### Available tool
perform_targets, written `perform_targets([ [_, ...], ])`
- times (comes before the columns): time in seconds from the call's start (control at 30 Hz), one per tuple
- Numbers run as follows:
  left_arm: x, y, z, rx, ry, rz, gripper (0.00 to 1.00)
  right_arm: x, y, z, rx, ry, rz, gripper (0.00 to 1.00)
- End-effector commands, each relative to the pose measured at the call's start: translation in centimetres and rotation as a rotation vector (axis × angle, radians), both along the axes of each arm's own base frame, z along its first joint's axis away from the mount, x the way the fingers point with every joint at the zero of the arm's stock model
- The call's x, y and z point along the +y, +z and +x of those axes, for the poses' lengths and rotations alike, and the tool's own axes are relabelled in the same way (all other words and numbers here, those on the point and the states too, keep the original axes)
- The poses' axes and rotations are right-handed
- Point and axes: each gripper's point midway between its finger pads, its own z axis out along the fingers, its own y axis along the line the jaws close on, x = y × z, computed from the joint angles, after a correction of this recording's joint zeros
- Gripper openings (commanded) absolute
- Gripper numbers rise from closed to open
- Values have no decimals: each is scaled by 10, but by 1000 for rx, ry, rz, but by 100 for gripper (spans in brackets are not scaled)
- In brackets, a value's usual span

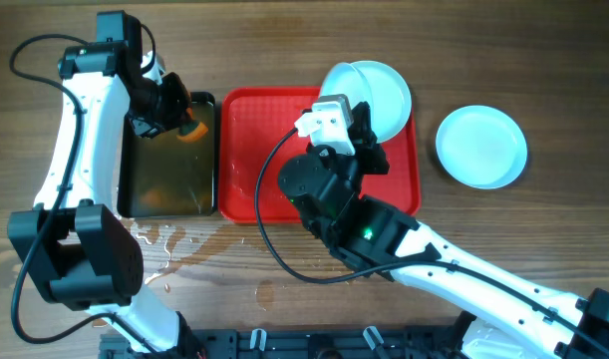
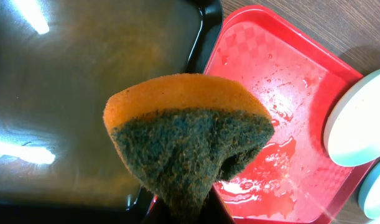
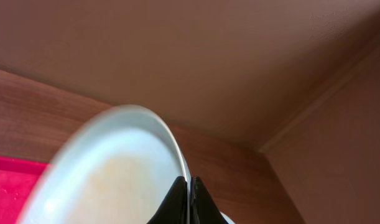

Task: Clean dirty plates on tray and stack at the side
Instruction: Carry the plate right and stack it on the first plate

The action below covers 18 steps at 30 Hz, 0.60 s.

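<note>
Right end effector (image 3: 190, 204) is pinched together on the rim of a tilted plate (image 3: 109, 174), one dark finger (image 3: 176, 202) on each face of the edge. The tilted plate is held above the far right corner of the red tray (image 1: 254, 150), and its hollow shows a faint orange-brown stain. Just beyond it, a second plate (image 1: 392, 95) sits at that same corner of the red tray. From overhead its edge reaches past the far rim.

Left end effector (image 2: 190, 214) is clamped on a sponge (image 2: 190, 137), which is orange with a dark green scouring face turned toward the wrist camera. The sponge hangs over the black tray (image 2: 205, 37), at the rim that runs along the red tray's left side. Brownish water (image 2: 84, 81) fills the black tray, and the floor of the red tray carries small puddles (image 2: 264, 155).

To the right of the red tray and apart from it, a third plate (image 1: 481, 147) lies flat on the table (image 1: 284, 40) and looks clean. On the near side of the red tray, toward its left, splashes (image 1: 169, 239) wet the table.
</note>
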Motion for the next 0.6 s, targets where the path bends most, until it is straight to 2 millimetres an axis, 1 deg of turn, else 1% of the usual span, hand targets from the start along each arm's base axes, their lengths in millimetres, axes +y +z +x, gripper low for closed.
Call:
perform_targets([
  [0.0,2,0,0,0,8,9,4,-5,12,-3,-26,-24,10,4],
  [0.07,2,0,0,0,8,8,4,-1,10,-2,-25,-2,49,4],
  [0.1,2,0,0,0,8,9,4,5,5,0,-11,34,79,4],
  [0.13,2,0,0,0,8,8,4,12,-2,1,10,74,120,4],
  [0.2,2,0,0,1,8,9,4,20,-16,0,48,113,207,4],
  [0.3,2,0,0,1,8,8,4,21,-42,0,130,121,371,4],
  [0.33,2,0,0,1,8,9,4,19,-52,1,172,117,425,4],
  [0.37,2,0,0,1,8,9,4,15,-68,3,244,110,496,4],
  [0.4,2,0,0,1,8,9,4,12,-77,3,297,107,541,4],
  [0.43,2,0,0,1,8,9,4,8,-91,4,381,105,609,5],
  [0.47,2,0,0,1,8,9,4,3,-113,2,542,123,709,17],
  [0.5,2,0,0,0,8,9,4,-4,-123,2,627,122,770,23],
  [0.53,2,0,0,0,8,9,4,-14,-132,0,713,111,842,27],
  [0.57,2,0,0,1,8,9,4,-29,-141,-3,786,78,910,31],
])
